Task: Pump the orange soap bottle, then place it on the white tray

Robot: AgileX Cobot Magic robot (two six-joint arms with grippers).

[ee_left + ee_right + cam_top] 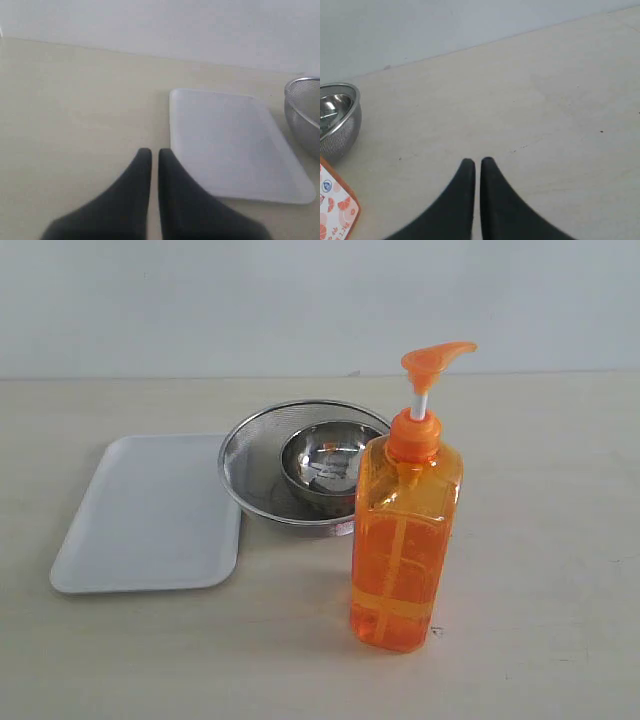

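One bowl (325,462) in strainer (250,472), orange soap bottle (400,550) upright

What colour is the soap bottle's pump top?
The pump top is orange, like the soap bottle; exterior view shows it best.

In the exterior view, the soap bottle (400,550) is standing upright on the table (540,540), toward the near edge and just right of centre. The mesh strainer (250,475) is sitting at the bottle's 11 o'clock, partly hidden behind it. A smaller bowl (325,462) is resting inside the strainer. The tray (150,510) is lying flat at the strainer's 8 o'clock, just beside its rim and apart from the bottle.
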